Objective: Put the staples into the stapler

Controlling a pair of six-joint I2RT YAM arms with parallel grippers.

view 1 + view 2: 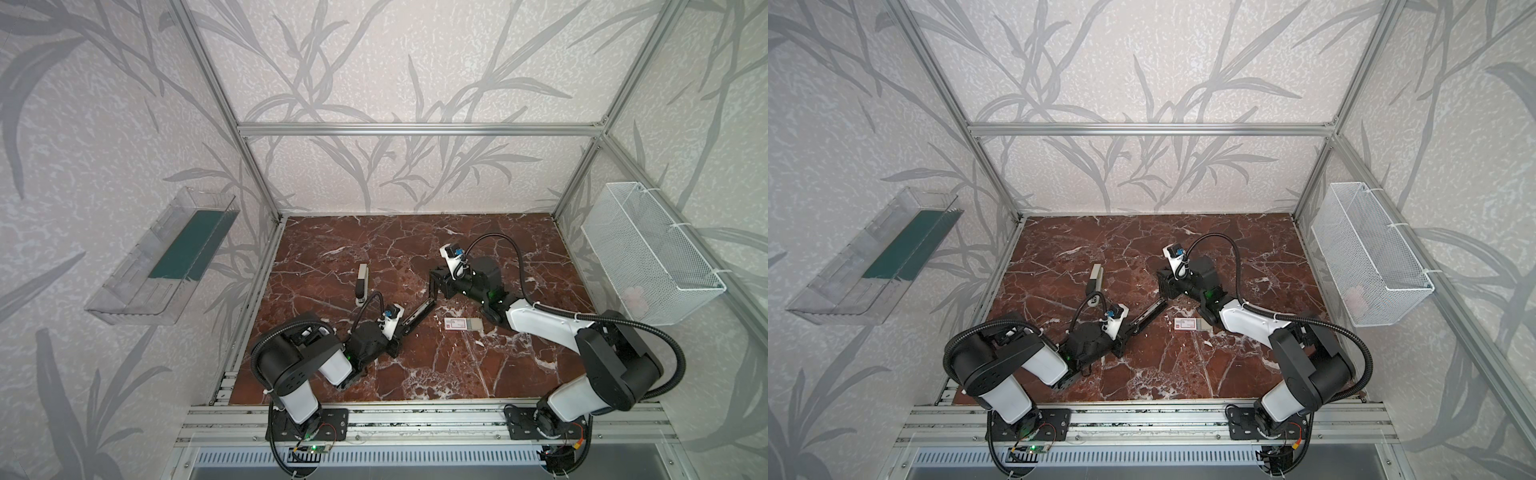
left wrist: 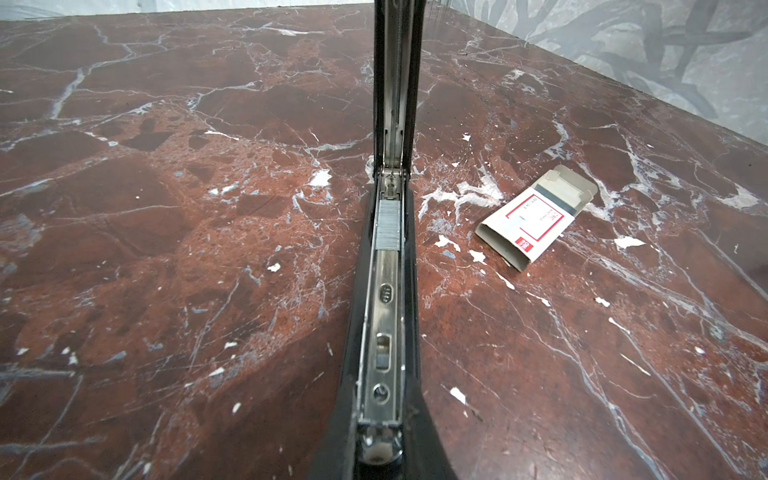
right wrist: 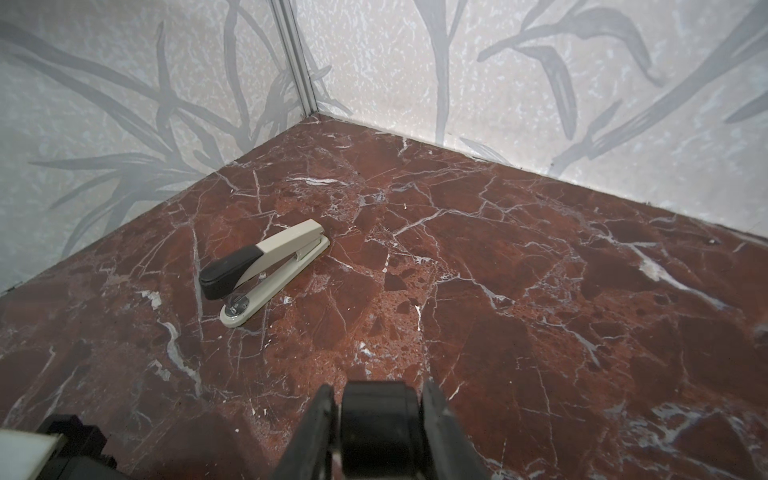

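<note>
Careful: your left gripper (image 1: 402, 331) and right gripper (image 1: 435, 285) clamp the opened black stapler (image 1: 419, 316); closing its lid (image 2: 399, 62) askew toward 8 o'clock could jam the staples (image 2: 388, 224).

Pale walls (image 1: 374, 62) papered with grey leaf sprays enclose a red-brown marble tabletop (image 1: 415, 374) veined in white, with aluminium rails (image 1: 415, 129) at the edges. In both top views a clear plastic bin (image 1: 124, 299) hangs on the left wall and a white wire basket (image 1: 648, 266) on the right.

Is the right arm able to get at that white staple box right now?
Probably not yet: the staple box lies unobstructed beside its forearm, but the right gripper is clamped on the open black stapler.
</note>
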